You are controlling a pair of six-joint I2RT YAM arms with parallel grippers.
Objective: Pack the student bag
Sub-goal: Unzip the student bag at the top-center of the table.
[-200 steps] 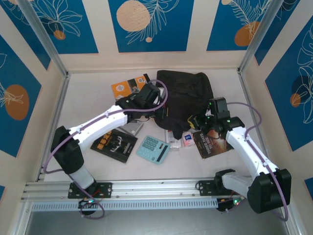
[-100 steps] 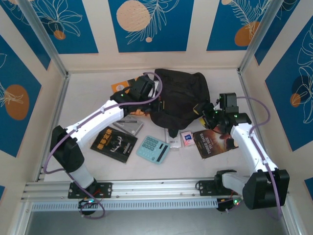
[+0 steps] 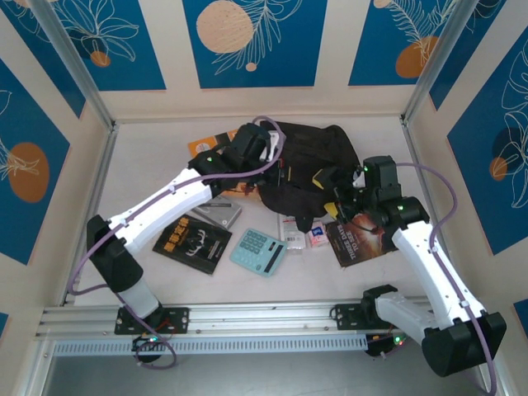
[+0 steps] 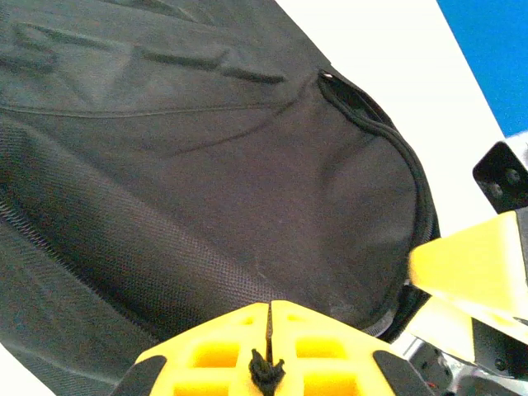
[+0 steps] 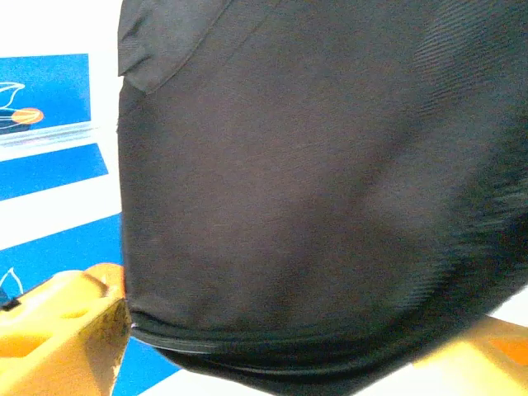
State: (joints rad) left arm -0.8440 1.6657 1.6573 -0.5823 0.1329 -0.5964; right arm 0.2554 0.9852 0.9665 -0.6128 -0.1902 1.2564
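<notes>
Fabric of the black backpack [image 3: 318, 157] is lying bunched at the far middle of the table [image 3: 148, 173], between your two grippers. Your left gripper [image 4: 269, 309] is pressing its yellow fingers [image 4: 214, 351] fully together at the backpack's left edge, pinching a small black cord [image 4: 266, 373]. Your right gripper [image 5: 272, 346] is standing wide apart on the right, fabric sagging between its fingers [image 5: 58, 338], unclamped.

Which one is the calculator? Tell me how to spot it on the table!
Find the big black backpack at the back of the white table. Just in front of it, nearer the arms' bases, lies the calculator, right of a black book with orange print. It is the only light blue thing there, with rows of pale buttons.
</notes>
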